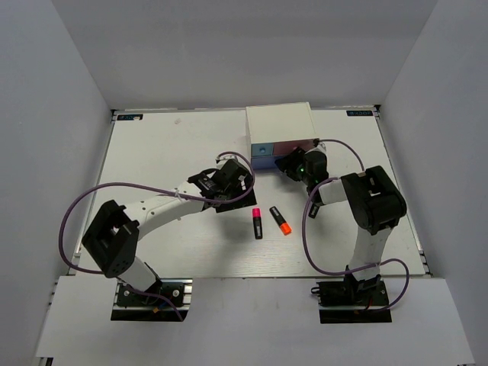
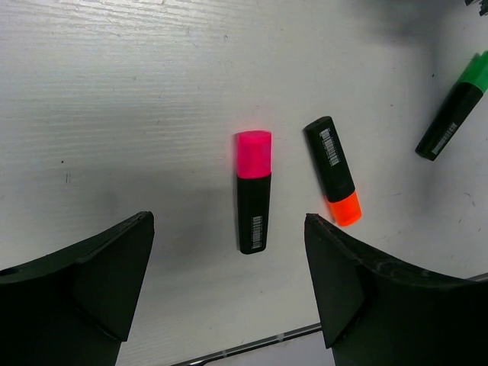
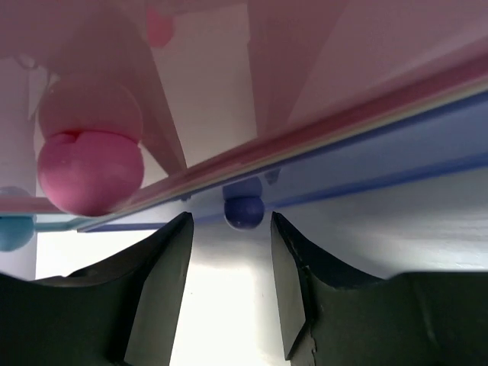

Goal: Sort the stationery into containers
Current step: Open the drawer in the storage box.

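Note:
A pink-capped highlighter and an orange-capped highlighter lie side by side at mid-table. In the left wrist view the pink one lies just ahead of my open, empty left gripper, with the orange one to its right and a green-capped one at the far right. The left gripper hovers up-left of them. The white cabinet shows its light blue drawer. My right gripper is open at the cabinet front, its jaws either side of the blue-violet knob, not touching it. The pink cylinder and grey block are out of view.
A large pink knob and a light blue knob sit left of the right gripper. The blue-violet drawer front runs across under the pink one. Purple cables loop beside both arms. Grey walls enclose the table.

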{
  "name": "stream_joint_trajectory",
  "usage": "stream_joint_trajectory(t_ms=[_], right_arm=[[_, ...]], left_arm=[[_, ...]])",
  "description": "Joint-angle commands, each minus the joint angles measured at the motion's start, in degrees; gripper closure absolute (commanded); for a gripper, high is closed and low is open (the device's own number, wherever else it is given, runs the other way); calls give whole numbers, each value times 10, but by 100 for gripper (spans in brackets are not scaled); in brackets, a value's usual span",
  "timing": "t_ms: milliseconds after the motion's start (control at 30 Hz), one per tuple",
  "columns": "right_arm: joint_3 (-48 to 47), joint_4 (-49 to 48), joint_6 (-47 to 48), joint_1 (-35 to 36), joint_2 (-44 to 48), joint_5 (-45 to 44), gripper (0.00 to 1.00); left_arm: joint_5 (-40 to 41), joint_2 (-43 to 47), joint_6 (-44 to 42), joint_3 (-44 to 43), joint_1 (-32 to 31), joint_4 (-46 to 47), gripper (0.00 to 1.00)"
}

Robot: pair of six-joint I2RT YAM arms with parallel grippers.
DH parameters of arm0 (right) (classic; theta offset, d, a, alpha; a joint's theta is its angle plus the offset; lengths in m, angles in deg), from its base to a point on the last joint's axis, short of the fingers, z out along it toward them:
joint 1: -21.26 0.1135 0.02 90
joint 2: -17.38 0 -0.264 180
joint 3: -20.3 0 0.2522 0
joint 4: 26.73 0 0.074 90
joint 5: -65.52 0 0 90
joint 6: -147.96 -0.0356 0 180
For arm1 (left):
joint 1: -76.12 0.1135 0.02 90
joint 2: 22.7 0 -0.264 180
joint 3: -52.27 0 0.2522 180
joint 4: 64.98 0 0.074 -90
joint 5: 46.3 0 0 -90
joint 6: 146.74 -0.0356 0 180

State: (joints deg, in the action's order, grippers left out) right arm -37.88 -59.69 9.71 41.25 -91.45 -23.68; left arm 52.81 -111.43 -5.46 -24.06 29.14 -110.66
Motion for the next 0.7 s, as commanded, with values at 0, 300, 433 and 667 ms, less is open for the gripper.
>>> stream_joint_trajectory(t_ms=[0,300,433,667], right_arm=[[-23,-28,-10,8,-11,-27,49],[-31,-14,-20,13,-20,-58,59],[-36,-13,-24,19,-22,-69,65],[-29,-17,-14,28,-16,-73,78]], left_arm=[[-6,0,-9,-23,2,-3,10],[-6,0,-9,-23,2,-3,10],[-6,-6,-15,-28,2,-3,10],[-6,-6,-15,-28,2,-3,10]])
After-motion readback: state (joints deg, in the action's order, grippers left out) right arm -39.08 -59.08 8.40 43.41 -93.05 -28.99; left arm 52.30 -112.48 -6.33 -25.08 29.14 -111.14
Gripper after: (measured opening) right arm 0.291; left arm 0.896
